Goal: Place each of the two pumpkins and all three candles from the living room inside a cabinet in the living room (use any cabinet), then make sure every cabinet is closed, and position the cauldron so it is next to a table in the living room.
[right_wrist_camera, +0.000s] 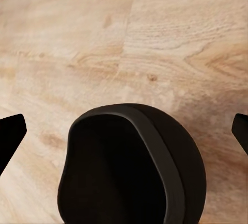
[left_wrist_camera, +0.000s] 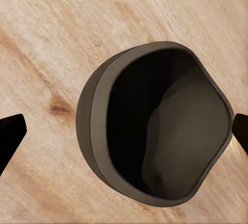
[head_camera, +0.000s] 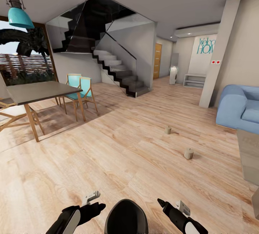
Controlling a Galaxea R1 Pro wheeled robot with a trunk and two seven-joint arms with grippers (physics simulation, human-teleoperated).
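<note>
From my station I saw the light wooden plank floor (head_camera: 126, 144) carrying everything. Two stubby beige candles (head_camera: 189, 153) stood upright on it, well apart from each other, the nearer one toward me from the blue sofa (head_camera: 239, 108), the farther candle (head_camera: 168, 130) beyond it, nearer the staircase (head_camera: 118, 72). The sofa rested on the same floor. A dining surface (head_camera: 39, 92) with wooden chairs stood on the floor, across the room from the sofa.

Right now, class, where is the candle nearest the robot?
In the head view, the nearer candle stands upright on the wooden floor, right of centre. A second candle stands beyond it, and the blue sofa is further right.
</note>
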